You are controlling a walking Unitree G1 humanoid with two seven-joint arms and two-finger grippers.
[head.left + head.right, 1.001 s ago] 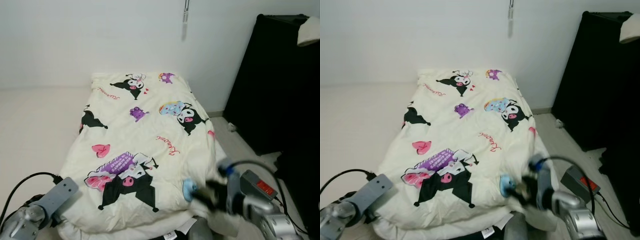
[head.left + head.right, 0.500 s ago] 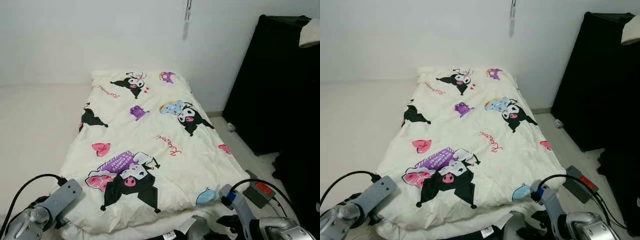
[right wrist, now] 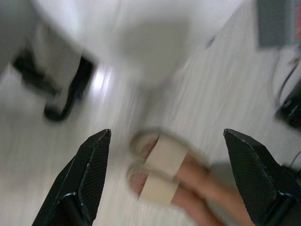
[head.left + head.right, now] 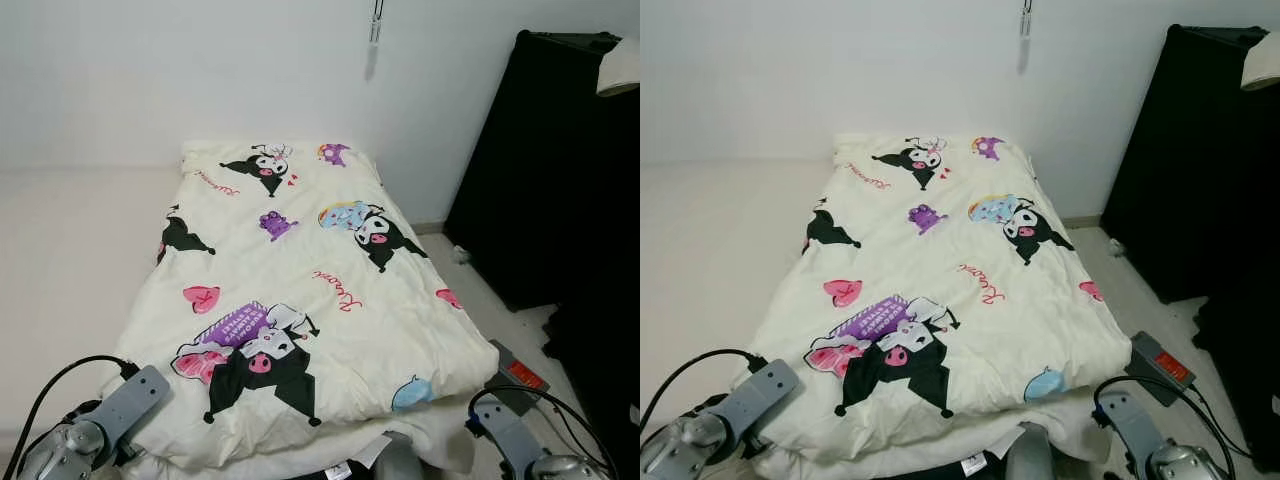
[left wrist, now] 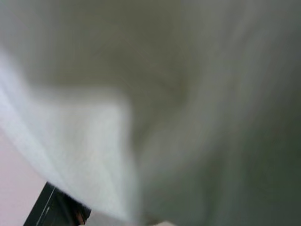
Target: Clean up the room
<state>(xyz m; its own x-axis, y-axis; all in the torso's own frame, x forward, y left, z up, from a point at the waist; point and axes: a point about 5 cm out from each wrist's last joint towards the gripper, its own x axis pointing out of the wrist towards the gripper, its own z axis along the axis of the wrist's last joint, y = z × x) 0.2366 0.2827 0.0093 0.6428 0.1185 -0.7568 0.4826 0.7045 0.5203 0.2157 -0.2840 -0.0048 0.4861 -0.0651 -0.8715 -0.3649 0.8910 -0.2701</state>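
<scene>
Duvet point(image 4: 300, 300) lies flat on bed, long axis running toward the far wall; right gripper point(image 3: 169, 183) fingers spread wide above the floor. Left gripper state: cannot tell.

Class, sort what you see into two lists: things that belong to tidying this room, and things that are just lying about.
Belongs to the job:
cartoon-print duvet, spread over the mattress
right gripper, open, above the floor
left arm, at the duvet's near corner

Just lying about:
black wardrobe
grey box on the floor
person's sandalled feet

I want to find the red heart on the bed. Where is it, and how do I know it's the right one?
Start at the cream cartoon-print blanket covering the bed. On its left side, above the big purple, black and pink cartoon figure, sits the heart. It is a plain pinkish-red shape with no black in it, unlike the characters around it.
</scene>
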